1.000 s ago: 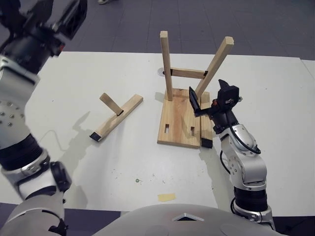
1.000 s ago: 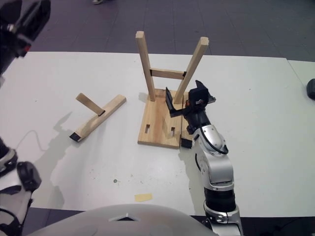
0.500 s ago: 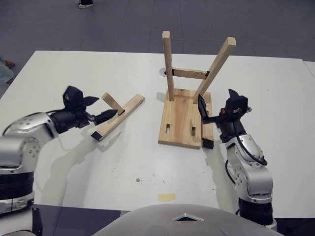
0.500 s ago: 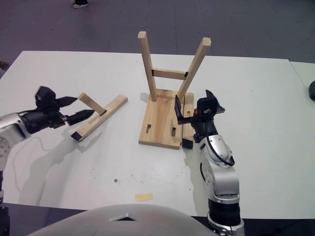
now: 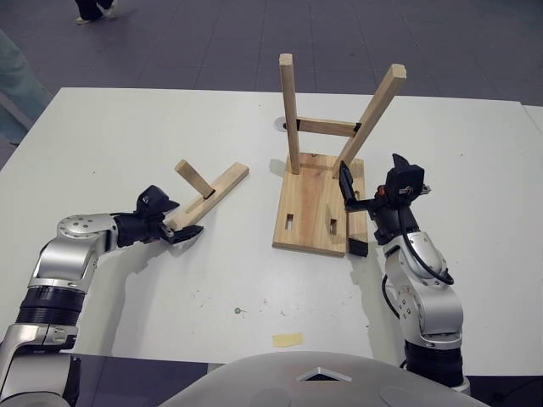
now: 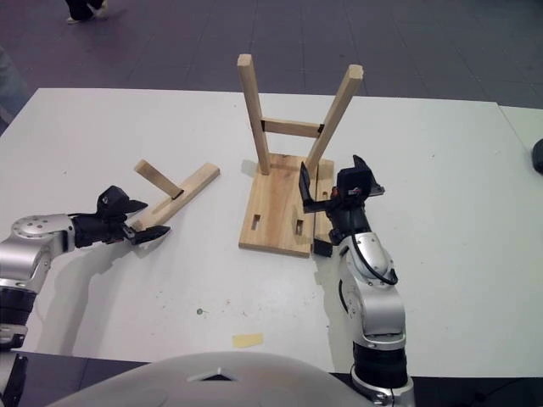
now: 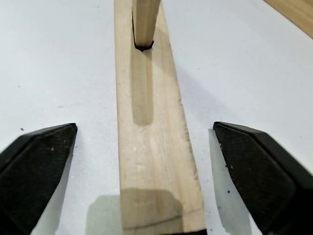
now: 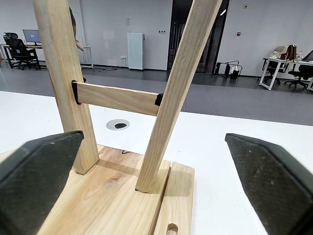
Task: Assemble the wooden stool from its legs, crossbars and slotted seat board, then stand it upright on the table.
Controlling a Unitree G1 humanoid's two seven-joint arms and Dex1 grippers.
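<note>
On the white desk [image 5: 127, 127], the loose leg [image 5: 204, 202] lay flat left of the slotted seat board [image 5: 310, 212], its long axis running diagonally from its black-capped near end toward the board, crossbar stub [image 5: 191, 178] tilting up. The left claw [image 5: 183, 220] straddled that near end, fingers apart; the right claw [image 5: 371, 175], also apart, hung beside the board. Closing squarely across the leg's width should hold it steadiest.

Wide gap between loose leg [image 5: 210, 197] and seat board [image 5: 307, 212]; upright legs [image 5: 289, 110] beyond.
</note>
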